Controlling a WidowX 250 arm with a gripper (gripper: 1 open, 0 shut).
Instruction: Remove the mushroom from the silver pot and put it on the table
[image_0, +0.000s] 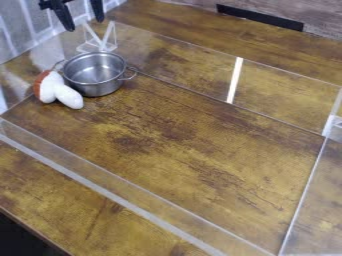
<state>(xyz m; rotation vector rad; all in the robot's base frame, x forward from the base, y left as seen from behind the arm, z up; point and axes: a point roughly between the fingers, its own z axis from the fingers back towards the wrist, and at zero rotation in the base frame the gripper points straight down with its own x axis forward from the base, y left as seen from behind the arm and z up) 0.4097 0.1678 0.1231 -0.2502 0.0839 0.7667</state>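
The mushroom (56, 90) lies on its side on the table (187, 130), white stem and orange-red cap, touching the left outside of the silver pot (94, 72). The pot stands upright with nothing visible inside it. My gripper (78, 14) hangs at the top left edge of the picture, above and behind the pot. Only its two dark fingers (62, 16) show. They stand apart with nothing between them, so it is open.
Clear acrylic strips (160, 205) cross the tabletop and frame a large rectangle. A clear upright piece (99, 40) stands just behind the pot. A dark object (261, 14) lies at the far edge, and something white (335, 124) at the right edge.
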